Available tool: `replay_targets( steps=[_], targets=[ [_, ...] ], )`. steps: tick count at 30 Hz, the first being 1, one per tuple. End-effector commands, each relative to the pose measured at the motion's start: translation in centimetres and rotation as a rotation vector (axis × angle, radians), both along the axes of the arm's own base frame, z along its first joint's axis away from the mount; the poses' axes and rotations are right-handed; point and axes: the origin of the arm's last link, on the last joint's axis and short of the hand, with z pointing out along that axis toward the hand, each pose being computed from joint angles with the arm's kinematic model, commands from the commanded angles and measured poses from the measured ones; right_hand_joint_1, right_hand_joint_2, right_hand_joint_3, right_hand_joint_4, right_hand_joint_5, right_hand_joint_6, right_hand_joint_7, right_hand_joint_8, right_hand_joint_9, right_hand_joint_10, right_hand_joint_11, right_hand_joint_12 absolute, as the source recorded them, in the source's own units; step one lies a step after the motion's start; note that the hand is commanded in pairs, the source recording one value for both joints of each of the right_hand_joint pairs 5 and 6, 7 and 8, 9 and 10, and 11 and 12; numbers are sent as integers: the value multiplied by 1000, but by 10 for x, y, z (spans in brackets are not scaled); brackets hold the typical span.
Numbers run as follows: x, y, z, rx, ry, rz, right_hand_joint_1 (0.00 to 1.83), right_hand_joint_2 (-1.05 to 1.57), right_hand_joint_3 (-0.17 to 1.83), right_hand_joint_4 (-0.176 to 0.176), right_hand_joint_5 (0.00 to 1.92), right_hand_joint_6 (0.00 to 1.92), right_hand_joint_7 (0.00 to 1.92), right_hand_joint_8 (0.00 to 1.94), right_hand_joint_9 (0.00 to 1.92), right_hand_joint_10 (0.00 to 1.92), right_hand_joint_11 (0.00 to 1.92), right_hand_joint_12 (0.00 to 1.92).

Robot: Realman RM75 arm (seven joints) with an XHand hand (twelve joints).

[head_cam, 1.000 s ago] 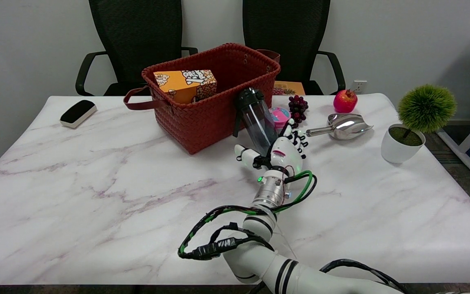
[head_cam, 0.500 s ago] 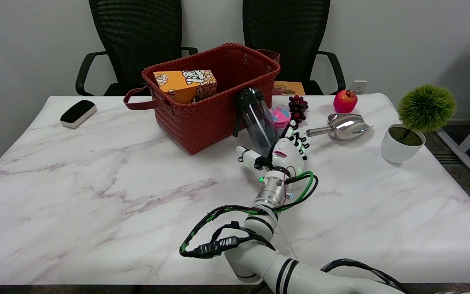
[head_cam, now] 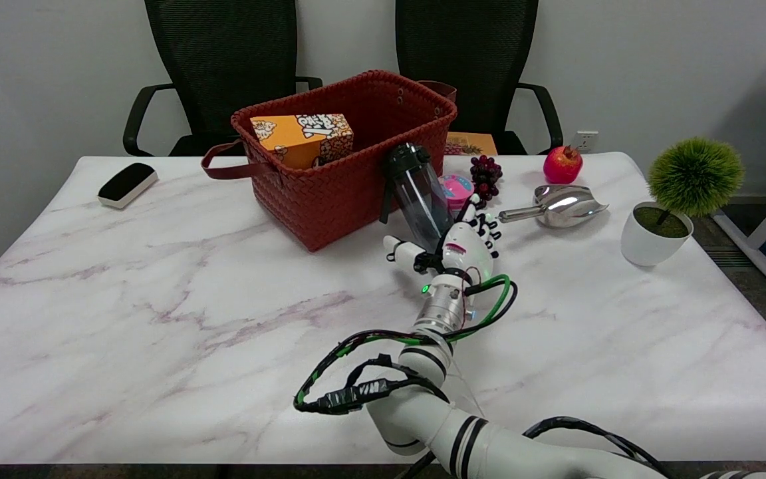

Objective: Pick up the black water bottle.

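In the head view, we are reaching our right arm in from the lower right across the white marble-patterned desk [head_cam: 157,279], and our black-and-white right hand [head_cam: 457,245] is sitting at the base of the black-capped, smoke-tinted transparent water bottle [head_cam: 417,197]. The bottle is standing tilted, its dark lid leaning against the near right corner of the woven red basket [head_cam: 330,193], its foot hidden behind our hand. We are holding the thumb out on the bottle's left side and the fingers [head_cam: 486,229] on its right, so the hand is bracketing the lower body; from this angle we cannot tell whether the fingers are already pressing on the plastic or just lying beside it.

We are judging the step in hand to be the grasp itself: the reach looks finished and the lift has not begun. The next move is calling for a firm closing of thumb and fingers around the lower body, then a straight rise that is carrying the cap clear of the basket wall.

Crowding the right side are a round pink tin [head_cam: 456,187], a bunch of dark grapes [head_cam: 485,174] and a shiny metal scoop [head_cam: 559,205], so we are needing to keep the fingers from sweeping outward.
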Motion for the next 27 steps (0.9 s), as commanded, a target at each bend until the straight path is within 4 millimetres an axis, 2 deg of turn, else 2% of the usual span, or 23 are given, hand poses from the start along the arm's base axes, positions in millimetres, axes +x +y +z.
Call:
replay_targets(
  steps=[1,22,27],
  targets=[
    [0,-2,3,-7,-7,-4,923,602,103,0,0,0,187,187,0,0,83,83],
    [-7,1,8,-24,-28,-27,967,590,103,0,0,0,185,185,0,0,85,85],
    [-6,1,7,-21,-31,-24,977,582,103,0,0,0,192,192,0,0,150,150]
  ],
)
